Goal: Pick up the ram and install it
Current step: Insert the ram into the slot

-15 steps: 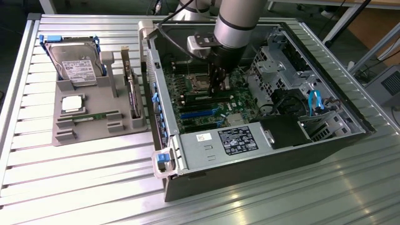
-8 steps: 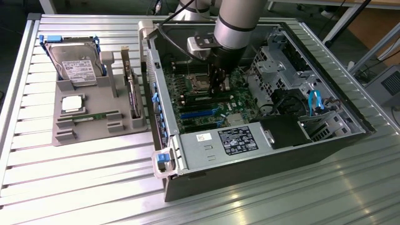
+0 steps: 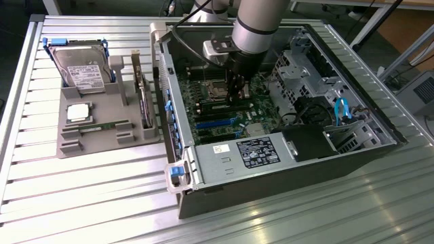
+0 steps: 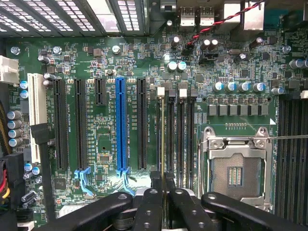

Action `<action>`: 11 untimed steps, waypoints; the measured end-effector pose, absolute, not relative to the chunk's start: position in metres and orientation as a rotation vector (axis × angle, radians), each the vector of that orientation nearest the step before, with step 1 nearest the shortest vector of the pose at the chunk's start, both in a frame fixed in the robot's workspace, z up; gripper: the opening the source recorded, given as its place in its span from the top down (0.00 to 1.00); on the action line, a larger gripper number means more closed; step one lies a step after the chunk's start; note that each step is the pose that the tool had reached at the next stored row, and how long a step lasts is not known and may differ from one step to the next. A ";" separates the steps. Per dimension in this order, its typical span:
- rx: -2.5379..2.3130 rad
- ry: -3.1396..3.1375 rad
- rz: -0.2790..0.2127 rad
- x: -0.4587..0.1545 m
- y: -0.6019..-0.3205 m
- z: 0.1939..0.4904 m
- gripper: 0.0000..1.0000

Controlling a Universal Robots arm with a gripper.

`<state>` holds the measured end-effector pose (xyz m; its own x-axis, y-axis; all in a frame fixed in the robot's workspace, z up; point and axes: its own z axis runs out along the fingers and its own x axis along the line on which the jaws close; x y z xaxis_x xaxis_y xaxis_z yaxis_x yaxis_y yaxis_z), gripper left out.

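Note:
My gripper point(image 3: 235, 95) reaches down into the open computer case point(image 3: 291, 168), over the green motherboard point(image 4: 101, 125). In the wrist view the black fingers point(image 4: 153, 195) are shut on the ram point(image 4: 162, 144). It shows edge-on as a thin tan line running away from the gripper point(image 4: 163, 186). The ram stands upright along the first of the black memory slots point(image 4: 179, 139), beside the empty silver processor socket point(image 4: 236, 168). Whether its lower edge touches the slot cannot be told.
A grey holder point(image 3: 101, 145) at the exterior view's left carries a hard drive point(image 3: 81, 68), a square silver chip point(image 3: 79, 113), an upright expansion card point(image 3: 141, 96) and a narrow green strip point(image 3: 101, 126). Blue and black expansion slots point(image 4: 120, 125) lie beside the memory slots. Cables and a drive cage point(image 3: 339, 117) fill the case's right.

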<state>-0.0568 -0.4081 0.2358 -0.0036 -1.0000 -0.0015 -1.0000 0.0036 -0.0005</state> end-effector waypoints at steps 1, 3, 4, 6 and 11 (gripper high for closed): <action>-2.217 2.223 0.001 -0.057 -0.408 0.236 0.88; -2.221 2.219 0.000 -0.059 -0.408 0.236 0.88; -2.222 2.218 0.000 -0.059 -0.408 0.236 0.88; -2.222 2.218 0.000 -0.059 -0.408 0.236 0.88; -2.223 2.218 0.000 -0.059 -0.408 0.233 0.88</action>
